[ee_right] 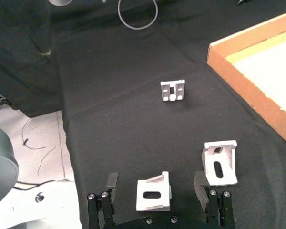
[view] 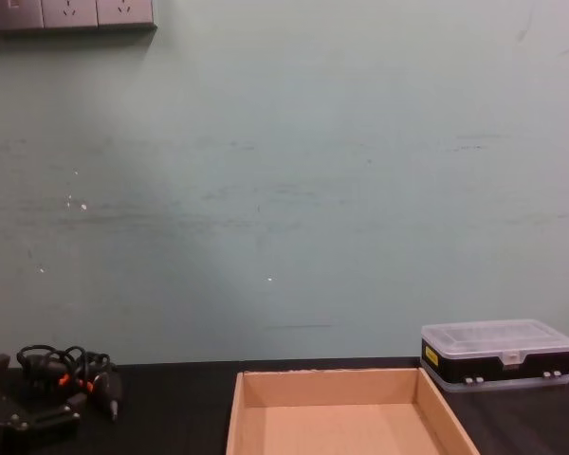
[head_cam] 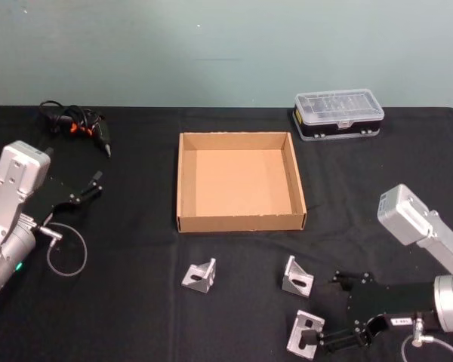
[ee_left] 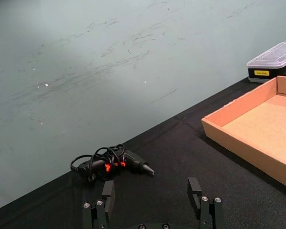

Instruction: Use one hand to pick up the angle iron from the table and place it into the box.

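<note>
My right pincer (head_cam: 317, 336) sits low at the surface's (head_cam: 136, 317) five o'clock, reaching toward nine o'clock in the head view. It is released, and the angle iron (ee_right: 154, 194) I am after stands squarely between its two fingers (ee_right: 112, 182), slotted face up toward the wrist camera. I see a sliver of black on either side of it, so I judge neither finger is touching metal yet.

A second bracket (ee_right: 220, 162) stands just beside the outer side of the other finger. A third (head_cam: 200, 275) lies well apart, at about ten o'clock from the pincer in the head view.

The box (head_cam: 241, 222) lies at roughly eleven o'clock from the pincer, beyond the second bracket, so I expect to need a lift that clears both the bracket and the near wall.

My left pincer (ee_left: 152, 191) is parked at the surface's nine o'clock, released as well and far from every bracket, so the right arm is plainly the nearer one.
</note>
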Robot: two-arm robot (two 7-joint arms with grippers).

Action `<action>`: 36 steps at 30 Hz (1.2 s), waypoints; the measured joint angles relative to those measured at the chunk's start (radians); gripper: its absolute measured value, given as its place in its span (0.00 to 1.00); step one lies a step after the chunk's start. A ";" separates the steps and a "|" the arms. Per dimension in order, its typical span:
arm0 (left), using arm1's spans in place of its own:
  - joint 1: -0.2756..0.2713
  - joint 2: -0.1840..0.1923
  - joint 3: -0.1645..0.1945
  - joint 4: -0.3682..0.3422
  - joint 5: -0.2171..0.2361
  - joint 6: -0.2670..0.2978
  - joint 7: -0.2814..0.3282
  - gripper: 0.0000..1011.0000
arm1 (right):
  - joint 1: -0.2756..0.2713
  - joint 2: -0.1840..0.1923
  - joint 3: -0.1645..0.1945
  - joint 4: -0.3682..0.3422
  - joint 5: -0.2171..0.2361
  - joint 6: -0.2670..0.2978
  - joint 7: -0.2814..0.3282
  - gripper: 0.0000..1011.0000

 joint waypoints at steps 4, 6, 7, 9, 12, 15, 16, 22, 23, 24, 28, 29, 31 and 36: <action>0.000 0.000 0.000 0.000 0.000 0.000 0.000 0.99 | 0.003 -0.002 -0.014 0.005 -0.005 0.005 -0.001 0.99; 0.000 0.000 0.000 0.000 0.000 0.000 0.000 0.99 | 0.004 -0.005 -0.020 0.011 -0.007 0.006 -0.005 0.99; 0.000 0.000 0.000 0.000 0.000 0.000 0.000 0.99 | 0.004 -0.006 -0.022 0.013 -0.007 0.006 -0.006 0.99; 0.000 0.000 0.000 0.000 0.000 0.000 0.000 0.99 | 0.006 -0.009 -0.027 0.019 -0.010 0.006 -0.008 0.99; 0.000 0.000 0.000 0.000 0.000 0.000 0.000 0.99 | 0.006 -0.013 -0.033 0.025 -0.012 0.004 -0.011 0.99; 0.000 0.000 0.000 0.000 0.000 0.000 0.000 0.99 | 0.006 -0.020 -0.039 0.034 -0.015 0.001 -0.016 0.99; 0.000 0.000 0.000 0.000 0.000 0.000 0.000 0.99 | 0.006 -0.023 -0.041 0.037 -0.016 -0.001 -0.017 0.99; 0.000 0.000 0.000 0.000 0.000 0.000 0.000 0.99 | 0.006 -0.032 -0.048 0.050 -0.023 -0.005 -0.025 0.99; 0.000 0.000 0.000 0.000 0.000 0.000 0.000 0.99 | 0.006 -0.032 -0.048 0.051 -0.024 -0.006 -0.025 0.99; 0.000 0.000 0.000 0.000 0.000 0.000 0.000 0.99 | 0.006 -0.033 -0.048 0.051 -0.024 -0.006 -0.026 0.99; 0.000 0.000 0.000 0.000 0.000 0.000 0.000 0.99 | 0.004 -0.035 -0.048 0.053 -0.027 -0.009 -0.030 0.99; 0.000 0.000 0.000 0.000 0.000 0.000 0.000 0.99 | 0.004 -0.035 -0.048 0.054 -0.028 -0.009 -0.030 0.98; 0.000 0.000 0.000 0.000 0.000 0.000 0.000 0.99 | 0.003 -0.036 -0.048 0.054 -0.029 -0.010 -0.031 0.94; 0.000 0.000 0.000 0.000 0.000 0.000 0.000 0.99 | -0.004 -0.037 -0.043 0.054 -0.028 -0.014 -0.039 0.84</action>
